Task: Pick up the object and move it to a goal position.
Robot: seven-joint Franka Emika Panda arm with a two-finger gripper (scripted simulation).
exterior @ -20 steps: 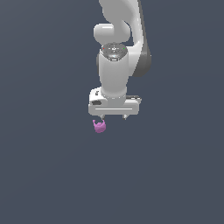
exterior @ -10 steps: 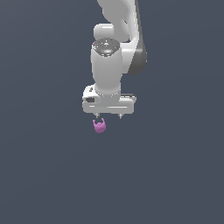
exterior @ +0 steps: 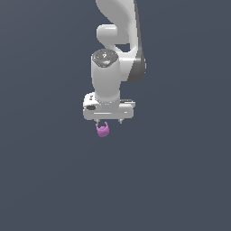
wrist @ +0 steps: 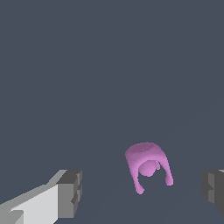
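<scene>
The object is a small pink-purple cup-like lump with little prongs, lying on the dark grey floor. In the exterior view it sits just below the white gripper, toward the exterior view's left side of the hand. In the wrist view the object shows between the two grey fingertips, nearer one pad than the other and touching neither. The gripper is open, its fingers spread wide with nothing held.
A flat, dark grey-blue floor surrounds the object. The white arm rises above the hand. No other objects or markers show.
The hand has shifted toward the exterior view's left and come down a little, closer over the object. The object has stayed where it was.
</scene>
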